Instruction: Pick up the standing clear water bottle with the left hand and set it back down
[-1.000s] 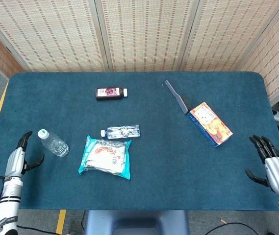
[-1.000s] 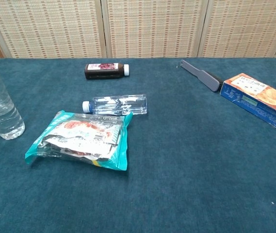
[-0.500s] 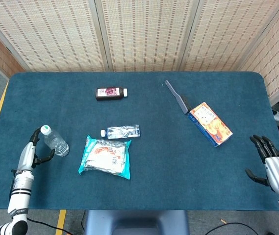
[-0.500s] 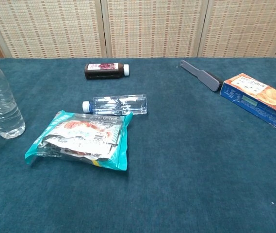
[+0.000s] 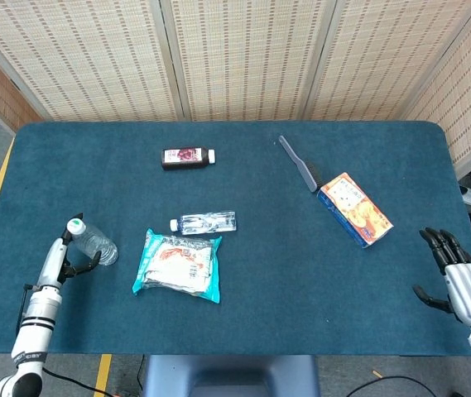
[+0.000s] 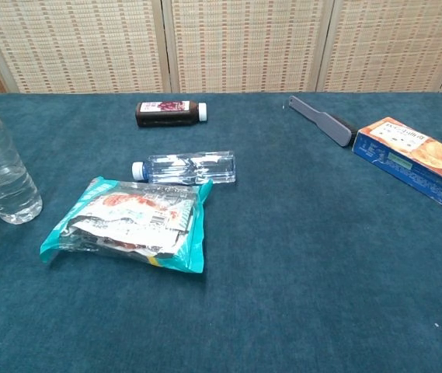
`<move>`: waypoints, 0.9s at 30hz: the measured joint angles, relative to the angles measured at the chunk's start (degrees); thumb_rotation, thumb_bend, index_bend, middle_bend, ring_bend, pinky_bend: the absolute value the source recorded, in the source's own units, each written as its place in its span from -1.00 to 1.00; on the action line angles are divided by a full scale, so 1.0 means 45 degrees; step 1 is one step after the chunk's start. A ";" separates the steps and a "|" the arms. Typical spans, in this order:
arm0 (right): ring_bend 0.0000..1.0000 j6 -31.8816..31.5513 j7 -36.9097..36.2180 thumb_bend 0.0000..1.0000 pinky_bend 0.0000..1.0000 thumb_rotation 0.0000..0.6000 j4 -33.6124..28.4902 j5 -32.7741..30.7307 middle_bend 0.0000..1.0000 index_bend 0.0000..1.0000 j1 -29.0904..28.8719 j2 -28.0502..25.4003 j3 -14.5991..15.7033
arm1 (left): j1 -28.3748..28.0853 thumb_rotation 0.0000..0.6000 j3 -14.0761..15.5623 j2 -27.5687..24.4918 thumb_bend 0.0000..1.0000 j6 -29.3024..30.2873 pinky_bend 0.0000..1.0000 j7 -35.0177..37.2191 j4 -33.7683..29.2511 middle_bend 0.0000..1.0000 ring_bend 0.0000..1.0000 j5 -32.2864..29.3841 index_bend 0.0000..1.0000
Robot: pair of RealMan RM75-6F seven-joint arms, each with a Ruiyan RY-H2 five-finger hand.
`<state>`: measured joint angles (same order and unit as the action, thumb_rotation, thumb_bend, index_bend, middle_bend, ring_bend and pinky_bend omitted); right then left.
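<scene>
Step in hand: approach/grasp w/ the left hand (image 5: 63, 258), not yet the lift. The standing clear water bottle (image 6: 1, 180) is upright near the desk's (image 5: 318, 273) left edge, base on the cloth in chest view, white cap up. In head view the left hand is pressed in beside it on the outer side, fingers (image 5: 86, 263) curling round toward the body; chest view shows a dark fingertip across the bottle at label height. Can't tell if the grip has fully closed — contact looks likely, squeeze not confirmed.

Right hand (image 5: 457, 279) is parked well off at the right edge, fingers spread, holding nothing.

Other stuff: a 2nd clear bottle lying flat (image 6: 183, 168) mid-desk, teal snack bag (image 6: 131, 224) just below it, dark juice bottle (image 6: 169, 112) lying further back, grey hairbrush (image 6: 323, 120) & orange box (image 6: 413, 158) to the right. None near enough to get in the way, imo.

Next move needs: close firmly round the mid-body — thin clear plastic, part-filled, prob. will dent & slip if pinched light or high. Then lift straight up, keep it vertical, lower back to the same patch & release only once the base sits flat. Main risk: tipping it toward the snack bag.
</scene>
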<state>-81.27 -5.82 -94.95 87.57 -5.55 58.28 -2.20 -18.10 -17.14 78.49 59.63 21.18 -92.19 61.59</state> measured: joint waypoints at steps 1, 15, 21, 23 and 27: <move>-1.00 0.0011 0.0014 -0.67 -0.48 1.00 -0.0003 -0.0001 -0.93 -1.00 -0.0006 0.0004 0.0004 | -0.0011 1.00 -0.0007 -0.0013 -0.28 0.0005 -0.76 0.0010 -0.0041 -1.00 -1.00 -0.0013 -1.00; -1.00 0.0176 0.0039 -0.67 -0.48 1.00 -0.0037 -0.0088 -0.93 -1.00 -0.0082 -0.0019 0.0028 | 0.0113 1.00 -0.0235 0.1527 0.00 0.1582 -0.56 0.0362 0.1180 -0.08 -0.20 0.0002 -0.24; -1.00 0.0288 -0.0024 -0.67 -0.48 1.00 -0.0067 -0.0099 -0.93 -1.00 -0.0125 -0.0076 0.0058 | 0.0080 1.00 -0.0257 0.1422 0.03 0.2393 -0.50 -0.0198 0.0980 0.00 -0.14 0.0889 -0.16; -1.00 0.0314 -0.0024 -0.67 -0.48 1.00 -0.0082 -0.0109 -0.93 -1.00 -0.0133 -0.0086 0.0067 | 0.0040 1.00 -0.0252 0.1324 0.03 0.2865 -0.48 -0.0994 0.0870 0.00 -0.14 0.1311 -0.15; -1.00 0.0345 -0.0015 -0.67 -0.48 1.00 -0.0099 -0.0099 -0.93 -1.00 -0.0152 -0.0092 0.0086 | -0.0072 1.00 -0.0249 0.1195 0.03 0.3860 -0.41 -0.3288 0.0854 0.01 -0.13 0.1896 -0.14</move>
<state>-79.72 -5.88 -95.40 87.12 -6.23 57.86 -1.82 -18.42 -18.26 83.86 76.99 6.38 -88.35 70.12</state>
